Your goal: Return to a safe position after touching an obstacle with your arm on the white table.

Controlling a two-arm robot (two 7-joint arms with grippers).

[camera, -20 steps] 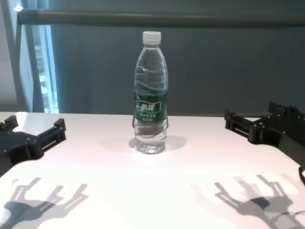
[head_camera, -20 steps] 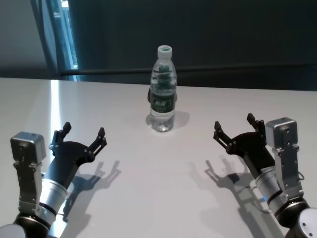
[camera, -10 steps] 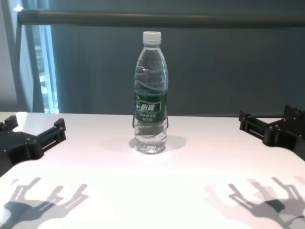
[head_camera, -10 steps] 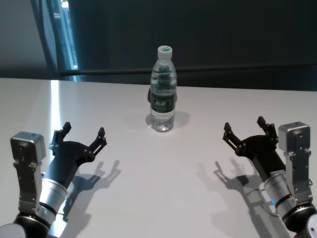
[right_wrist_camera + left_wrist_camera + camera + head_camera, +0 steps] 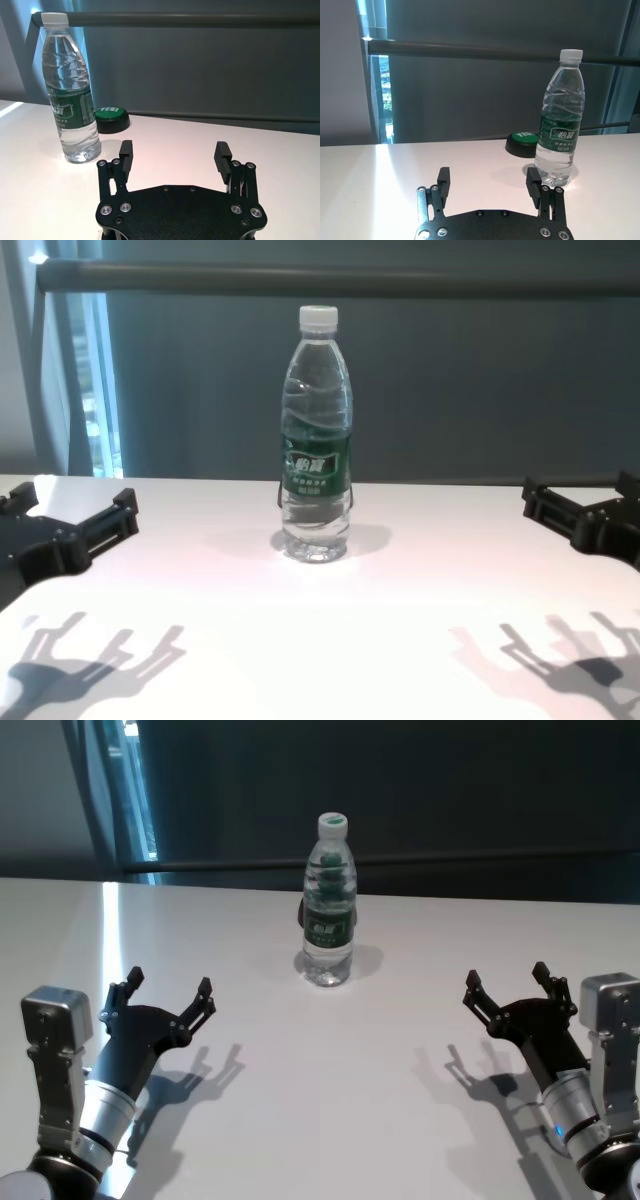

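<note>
The obstacle, a clear water bottle [image 5: 329,905] with a white cap and dark green label, stands upright on the white table [image 5: 300,1060], at its middle toward the back. It also shows in the chest view [image 5: 317,440], the left wrist view [image 5: 561,120] and the right wrist view [image 5: 70,95]. My right gripper [image 5: 508,988] hovers open and empty at the near right, well apart from the bottle. It shows in its own wrist view [image 5: 174,149]. My left gripper [image 5: 168,988] is open and empty at the near left, also seen in its wrist view [image 5: 490,180].
A green-topped black round button [image 5: 522,143] lies on the table just behind the bottle, also in the right wrist view [image 5: 112,119]. A dark rail [image 5: 340,278] and dark wall run behind the table's far edge.
My right gripper has drawn back to the right and toward me, away from the bottle. The bottle and my left arm have not moved.
</note>
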